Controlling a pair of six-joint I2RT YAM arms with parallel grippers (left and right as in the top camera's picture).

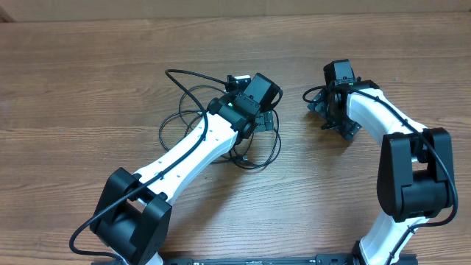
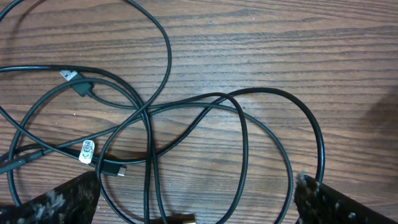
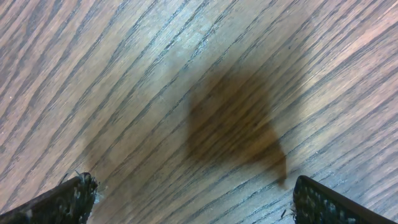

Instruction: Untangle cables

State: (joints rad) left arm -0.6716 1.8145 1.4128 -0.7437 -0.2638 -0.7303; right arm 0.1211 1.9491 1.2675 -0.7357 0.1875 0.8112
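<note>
The cables [image 1: 184, 110] are thin black cords lying in overlapping loops on the wooden table, partly hidden under my left arm. In the left wrist view the cables [image 2: 205, 124] cross each other, with small plug ends [image 2: 78, 84] and a white tag [image 2: 87, 151]. My left gripper [image 2: 196, 205] is open well above the loops, with no strands between its fingers; it shows in the overhead view [image 1: 257, 110]. My right gripper [image 3: 193, 199] is open and empty over bare wood, to the right of the cables [image 1: 331, 110].
The wooden table [image 1: 88, 66] stretches all round. My two arm bases stand at the front edge, left [image 1: 132, 221] and right [image 1: 416, 177].
</note>
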